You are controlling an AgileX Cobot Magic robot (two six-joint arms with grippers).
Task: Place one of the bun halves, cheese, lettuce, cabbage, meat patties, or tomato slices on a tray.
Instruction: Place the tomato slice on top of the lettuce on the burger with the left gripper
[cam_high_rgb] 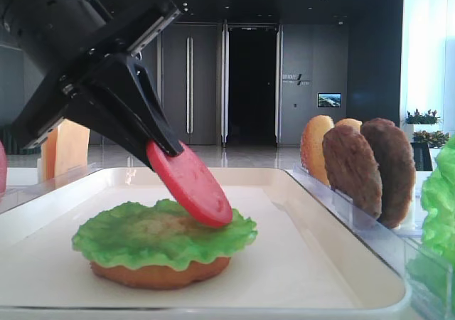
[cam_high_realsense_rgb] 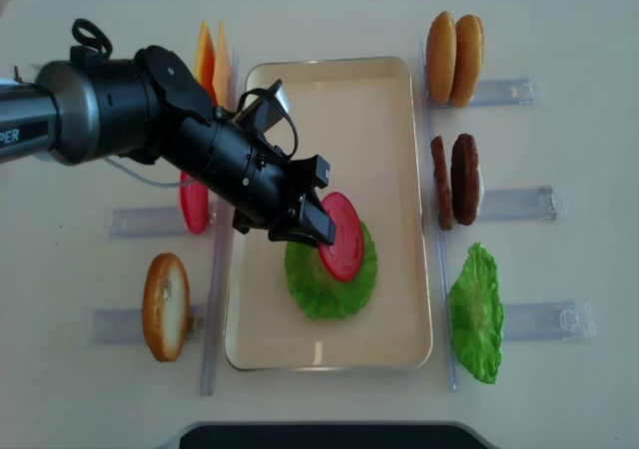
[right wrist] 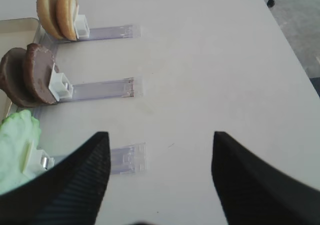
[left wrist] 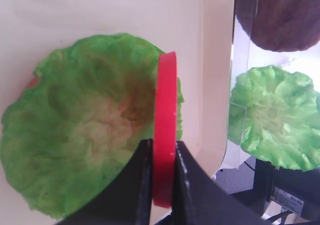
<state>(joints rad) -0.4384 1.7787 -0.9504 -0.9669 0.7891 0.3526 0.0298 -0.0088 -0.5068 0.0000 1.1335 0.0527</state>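
A: What does the left gripper [cam_high_realsense_rgb: 321, 225] have?

B: Its black jaws are clamped on the rim of one tomato slice [cam_high_realsense_rgb: 342, 235], a smooth, flat red disc held tilted, its lower edge touching the lettuce [cam_high_realsense_rgb: 329, 279] right beneath the fingertips.

A: And under that?

B: A ruffled bright green leaf draped over a flat orange bun half [cam_high_rgb: 160, 272], both lying on the cream plastic tray [cam_high_realsense_rgb: 391, 150] with its raised rim.

A: Beyond the gripper?

B: Past the tray's far rim: two domed golden bun halves [cam_high_realsense_rgb: 454, 58], two grainy dark brown meat patties [cam_high_realsense_rgb: 454, 180], one more lettuce leaf [cam_high_realsense_rgb: 475, 311]. Behind the arm: two pale orange cheese slices [cam_high_realsense_rgb: 211, 58], another tomato slice [cam_high_realsense_rgb: 194, 205], one bun half [cam_high_realsense_rgb: 166, 305].

A: The right gripper [right wrist: 160, 170]?

B: Partly open over the bare tabletop, holding nothing.
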